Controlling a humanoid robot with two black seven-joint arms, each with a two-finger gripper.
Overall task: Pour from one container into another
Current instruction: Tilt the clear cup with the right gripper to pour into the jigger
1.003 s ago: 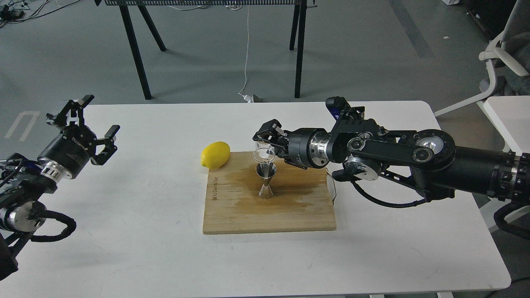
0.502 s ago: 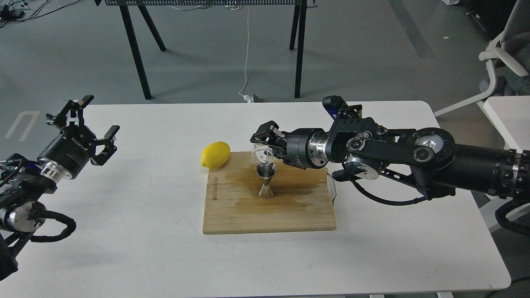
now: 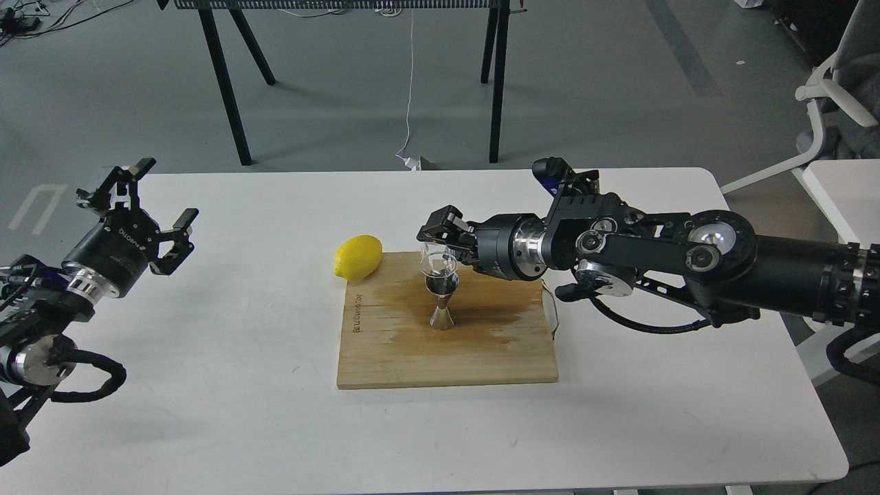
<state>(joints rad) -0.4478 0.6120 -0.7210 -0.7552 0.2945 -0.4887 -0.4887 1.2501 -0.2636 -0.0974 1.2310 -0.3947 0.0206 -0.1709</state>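
A tiny clear glass cup [image 3: 434,258] hangs tipped on its side just above the steel jigger [image 3: 441,300], its round rim facing down-left over the jigger's mouth. My right gripper [image 3: 445,240] is shut on the cup, reaching in from the right. The hourglass-shaped jigger stands upright near the middle of a wooden cutting board [image 3: 447,344]. My left gripper [image 3: 148,210] is open and holds nothing, raised over the table's left edge, far from the board.
A yellow lemon [image 3: 357,257] lies at the board's back left corner. A wet dark patch spreads over the board around the jigger. Black table legs stand behind the white table [image 3: 240,412], and a white chair at far right.
The right gripper has rolled the glass cup further over and shifted it slightly left above the jigger's mouth. The left arm has not moved.
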